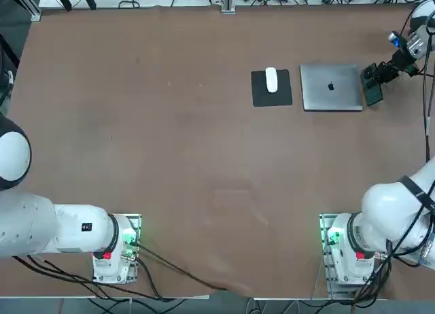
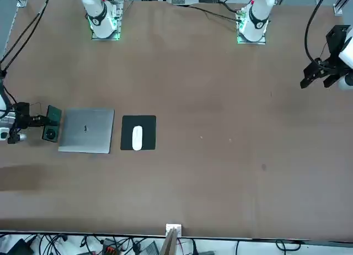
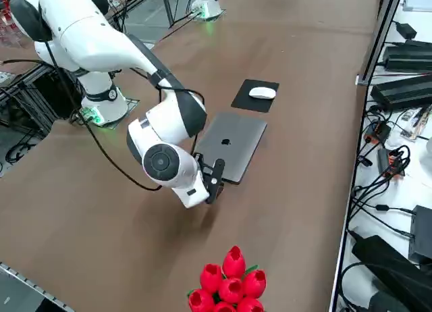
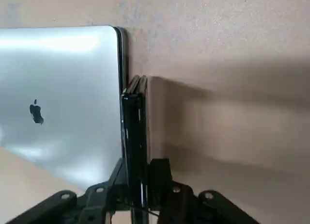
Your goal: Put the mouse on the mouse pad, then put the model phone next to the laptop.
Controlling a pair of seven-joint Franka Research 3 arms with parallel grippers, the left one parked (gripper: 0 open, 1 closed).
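Note:
The white mouse lies on the black mouse pad, left of the closed silver laptop. My right gripper is at the laptop's right side, shut on the dark model phone. In the wrist view the phone stands on its thin edge between my fingers, right beside the laptop. I cannot tell if it touches the table. The front view shows the phone with its camera ring beside the laptop, then the mouse.
A bunch of red tulips stands at the table's right edge, close to my right arm. Cables and black boxes line the strip past the table's far edge. Wide bare brown tabletop stretches left of the pad.

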